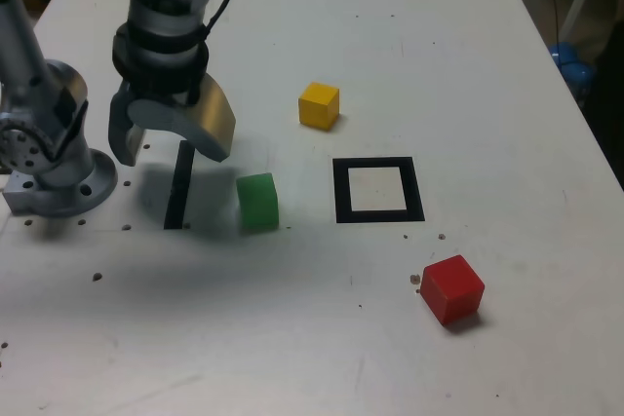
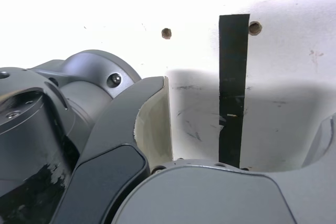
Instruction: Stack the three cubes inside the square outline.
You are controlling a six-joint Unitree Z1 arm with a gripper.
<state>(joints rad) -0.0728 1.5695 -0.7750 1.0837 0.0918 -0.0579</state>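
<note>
1. The square outline (image 1: 378,190) lies flat on the white desk (image 1: 439,36), about in the middle of it. Its white centre holds nothing; no cube is inside the black frame.
2. The yellow cube (image 1: 319,105) stands beyond the outline, toward the far edge of the desk and a little to the exterior view's left, apart from the frame.
3. The green cube (image 1: 258,202) stands near the outline on the exterior view's left, between the frame and the narrow black strip (image 1: 177,185). It touches neither of them.
4. The red cube (image 1: 452,288) stands nearer to the front edge of the desk, on the exterior view's right of the outline, apart from it.
5. The gripper (image 1: 168,143) hangs above the black strip, near the left edge of the desk in the exterior view. Its two jaws are spread apart and nothing is between them. In the wrist view the strip (image 2: 232,87) runs straight on the desk under the jaws.
6. The arm base (image 1: 54,168) sits at the desk's left edge in the exterior view.
7. No label or writing can be read on the cubes, the frame or the arm.
</note>
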